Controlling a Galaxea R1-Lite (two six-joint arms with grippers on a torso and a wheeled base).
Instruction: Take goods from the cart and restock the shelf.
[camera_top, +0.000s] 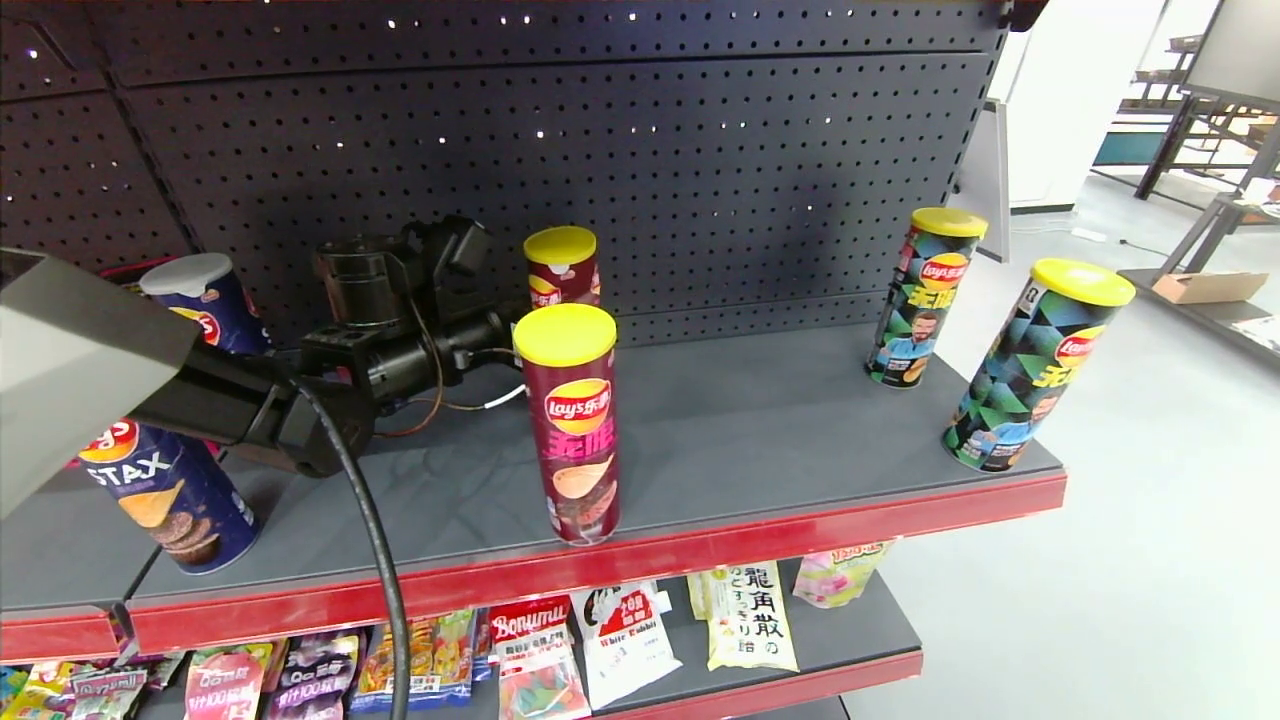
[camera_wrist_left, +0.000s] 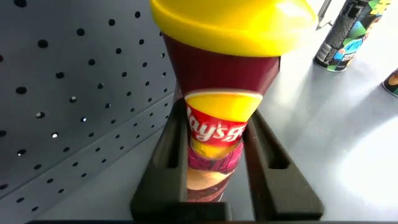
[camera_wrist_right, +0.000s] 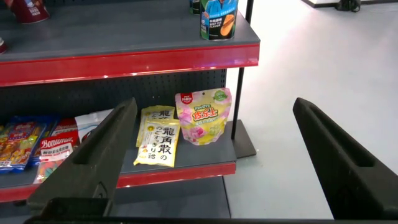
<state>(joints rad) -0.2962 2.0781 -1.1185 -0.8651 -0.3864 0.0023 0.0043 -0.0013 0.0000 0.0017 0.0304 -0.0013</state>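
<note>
Maroon can (camera_wrist_left: 214, 68): upright at the back of the shelf (camera_top: 760, 420), clamped low in the left hand (camera_wrist_left: 217, 124).
Handling: judged best to confirm the base sits flat, part the grip evenly and draw straight back, sparing the second maroon can (camera_top: 570, 420) just beside that hand.
Right hand (camera_wrist_right: 214, 106): spread wide, empty.
Count: maroon cans two; blue cans (camera_top: 175, 490) two; patterned cans (camera_top: 925, 300) two.

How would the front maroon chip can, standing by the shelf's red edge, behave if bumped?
Probably tips easily: the maroon chip can is tall and narrow on a small base. Being round, it would likely roll once down, perhaps off the red shelf edge close by.
</note>
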